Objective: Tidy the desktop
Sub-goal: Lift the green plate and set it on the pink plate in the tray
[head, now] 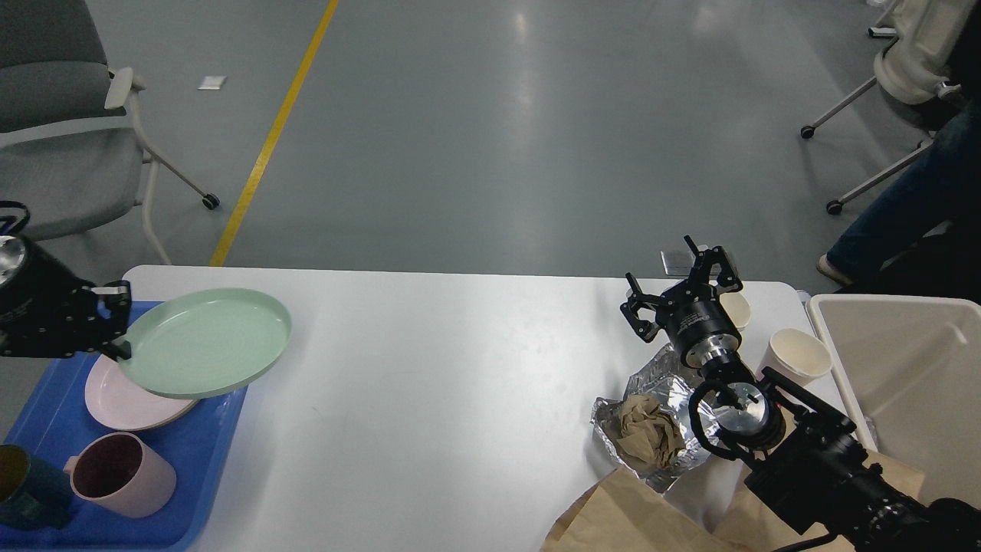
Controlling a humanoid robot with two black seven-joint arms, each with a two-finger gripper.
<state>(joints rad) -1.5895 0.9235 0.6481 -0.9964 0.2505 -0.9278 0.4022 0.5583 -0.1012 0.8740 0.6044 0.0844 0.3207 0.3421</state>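
nearest, at the bottom right: brown paper bag (pixel 613 517) lying flat on the desktop (pixel 429 391), partly under the right arm. at the bottom left: dark blue cup (pixel 23 491) and pink mug (pixel 123 475) standing side by side in the blue tray (pixel 214 460), which sits on the desktop's left end. a little further: crumpled foil (pixel 651 383) with a wad of brown paper (pixel 647 433) resting in it, just left of the right arm. pink plate (pixel 126 402) in the tray, and above it a green plate (pixel 203 341) held tilted, pinched at its left rim by the left gripper (pixel 115 326), overhanging the tray edge and the bare white top. further right: paper cup (pixel 797 356) standing upright near the beige bin (pixel 897 360) off the desktop's right end; a second paper cup (pixel 737 309) half hidden behind the right gripper (pixel 678 280), which hovers with fingers spread wide, holding nothing. white desktop filling the middle, bare across its centre. beyond: grey floor (pixel 490 138) with a yellow line (pixel 272 138), grey chair (pixel 61 130) far left, white chair (pixel 912 61) far right
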